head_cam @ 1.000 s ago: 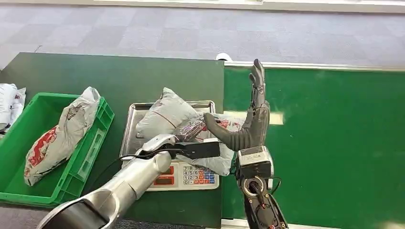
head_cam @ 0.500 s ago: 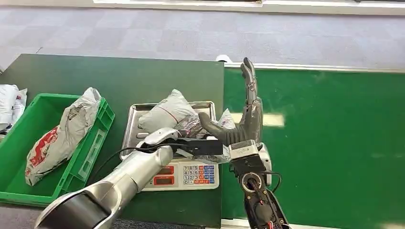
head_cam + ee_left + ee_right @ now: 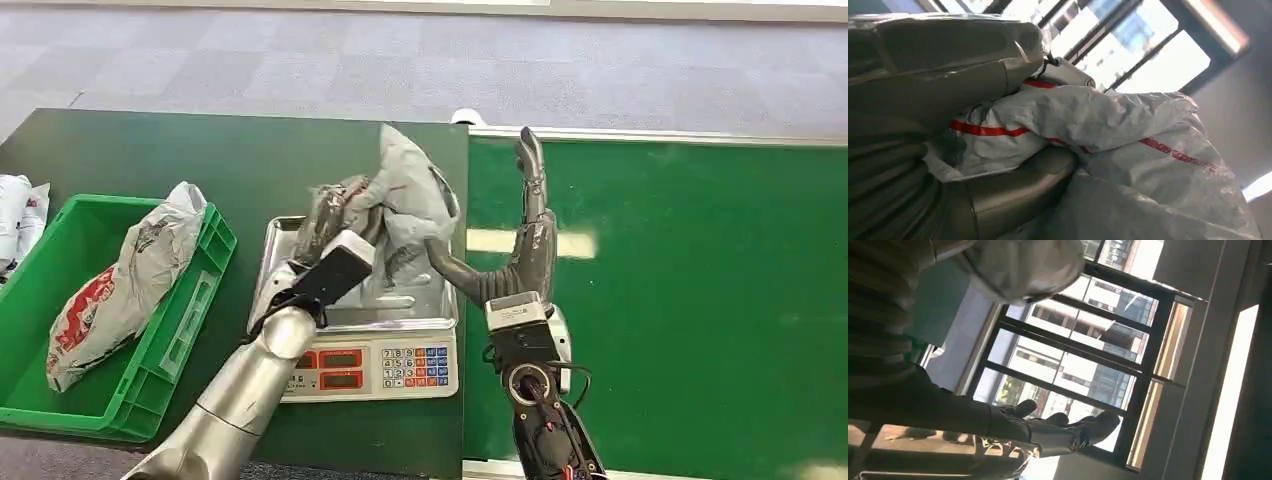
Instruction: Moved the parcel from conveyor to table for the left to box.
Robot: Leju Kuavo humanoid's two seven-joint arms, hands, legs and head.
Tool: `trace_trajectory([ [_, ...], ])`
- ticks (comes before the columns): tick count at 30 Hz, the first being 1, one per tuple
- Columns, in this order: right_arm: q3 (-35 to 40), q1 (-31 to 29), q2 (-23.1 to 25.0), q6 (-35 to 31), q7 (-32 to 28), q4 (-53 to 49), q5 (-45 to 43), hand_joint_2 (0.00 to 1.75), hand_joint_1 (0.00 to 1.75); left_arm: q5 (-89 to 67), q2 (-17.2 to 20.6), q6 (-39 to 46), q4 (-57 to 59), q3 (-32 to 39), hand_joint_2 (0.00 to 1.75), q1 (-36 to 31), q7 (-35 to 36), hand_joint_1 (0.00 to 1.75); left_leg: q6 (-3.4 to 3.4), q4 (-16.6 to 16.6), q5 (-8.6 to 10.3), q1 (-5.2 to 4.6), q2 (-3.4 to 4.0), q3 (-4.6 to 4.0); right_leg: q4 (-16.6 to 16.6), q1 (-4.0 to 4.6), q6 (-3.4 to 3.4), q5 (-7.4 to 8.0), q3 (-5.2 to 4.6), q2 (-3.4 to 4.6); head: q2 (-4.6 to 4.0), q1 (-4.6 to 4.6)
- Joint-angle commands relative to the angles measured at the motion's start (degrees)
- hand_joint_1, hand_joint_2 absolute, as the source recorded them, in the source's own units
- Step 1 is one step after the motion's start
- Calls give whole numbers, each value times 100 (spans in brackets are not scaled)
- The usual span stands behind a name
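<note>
My left hand (image 3: 332, 222) grips a grey plastic parcel (image 3: 405, 195) with red stripes and holds it lifted above the steel tray (image 3: 432, 300) of the scale. In the left wrist view the crumpled parcel (image 3: 1128, 130) is pressed between my thumb and fingers (image 3: 1018, 185). On the conveyor's edge, just right of the parcel, my right hand (image 3: 522, 250) stands upright and open. Its fingers are straight and its thumb reaches toward the parcel's lower edge. The right wrist view shows that hand's spread fingers (image 3: 1058, 432) holding nothing and a part of the parcel (image 3: 1023, 265).
The scale's keypad (image 3: 415, 362) faces me. A green crate (image 3: 205, 290) at the left holds another grey parcel (image 3: 120, 280). White parcels (image 3: 20, 210) lie at the far left. The green conveyor belt (image 3: 680, 300) runs along the right.
My left hand has raised the parcel off the scale tray, up and away from me. My right hand has stayed beside it, open.
</note>
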Motion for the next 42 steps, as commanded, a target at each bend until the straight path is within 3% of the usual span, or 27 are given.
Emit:
trace_trajectory([
  [1,76,46,-261,-288,-217,405,-188,175,0,-146,584,1102,-1941,889,175,648,38,173,5,-7,-3,1,21,10,-8,3,-8,4,6,18,0,0],
  [5,108,80,-284,-323,-237,392,-218,175,0,-94,696,1106,-1630,1147,175,560,6,173,6,-11,1,1,16,11,-9,4,-13,5,6,10,0,2],
  [9,87,156,-264,-354,-245,395,-289,175,0,-992,799,1303,-1039,1540,175,319,594,173,7,-6,3,1,4,4,-6,4,-10,3,4,-2,0,0],
  [12,127,121,-167,-327,-247,509,-296,175,0,-1932,1160,1443,-75,2157,175,-147,1277,175,8,-9,4,1,18,10,-6,3,-12,5,5,12,0,0],
  [15,161,104,-107,-312,-228,590,-345,175,0,-2073,1505,1457,944,2770,175,-679,1336,175,4,-6,5,1,17,8,0,4,-14,5,-1,12,0,2],
  [17,177,100,-104,-262,-207,633,-358,175,0,-2618,1834,1407,1598,3094,175,-933,2006,173,2,-8,5,3,23,12,2,5,-17,7,-4,18,0,-2],
  [19,179,95,-105,-229,-214,665,-355,175,0,-2378,2053,1373,2101,3422,175,-1117,1567,168,4,-12,7,6,25,16,0,11,-22,8,-2,19,0,0],
  [22,172,95,-109,-221,-214,661,-355,175,0,-2383,2007,1391,2098,3455,175,-1100,1510,168,1,-4,6,10,29,3,9,13,-12,5,-12,25,0,2],
  [24,166,98,-110,-198,-211,651,-374,175,0,-2625,2003,1381,2143,3481,175,-1120,1910,173,4,-6,7,12,23,6,6,17,-16,3,-11,20,0,-4],
  [26,183,107,-117,-174,-211,659,-378,175,0,-2831,2350,1386,2508,3642,175,-1245,2242,175,6,-6,7,13,15,4,4,18,-15,1,-6,11,0,2],
  [30,222,119,-142,-133,-200,682,-404,175,0,-2894,2883,1818,3341,4052,175,-1544,2167,173,3,-6,2,13,51,3,10,18,-24,8,-15,44,0,2],
  [33,223,153,-130,-115,-179,613,-410,175,0,-3245,2923,1818,3115,4801,175,-1523,2144,169,0,-7,5,14,47,-1,8,20,-28,7,-23,38,0,2],
  [38,279,83,-126,-95,-119,680,-402,175,0,-3339,3150,1817,3559,5071,175,-1491,2134,166,2,-7,3,13,52,-4,8,17,-19,6,-27,45,0,2],
  [39,275,74,-131,-94,-116,691,-404,175,0,-3341,3153,1818,3613,5072,175,-1472,2136,161,6,-8,3,14,53,0,6,19,-22,7,-23,45,0,7],
  [40,274,75,-140,-101,-102,685,-405,175,0,-3448,3174,1771,3887,5000,175,-1556,2391,80,5,-8,5,13,49,-4,7,18,-22,7,-25,42,0,2],
  [41,271,79,-143,-109,-85,675,-398,175,0,-3514,3171,1712,4004,4968,175,-1603,2573,19,3,-8,7,13,44,-7,7,17,-20,6,-26,35,0,4],
  [42,271,85,-144,-110,-75,660,-392,175,0,-3566,3163,1672,4072,4939,175,-1635,2685,0,6,-9,8,15,39,-3,4,21,-24,6,-20,29,0,2],
])
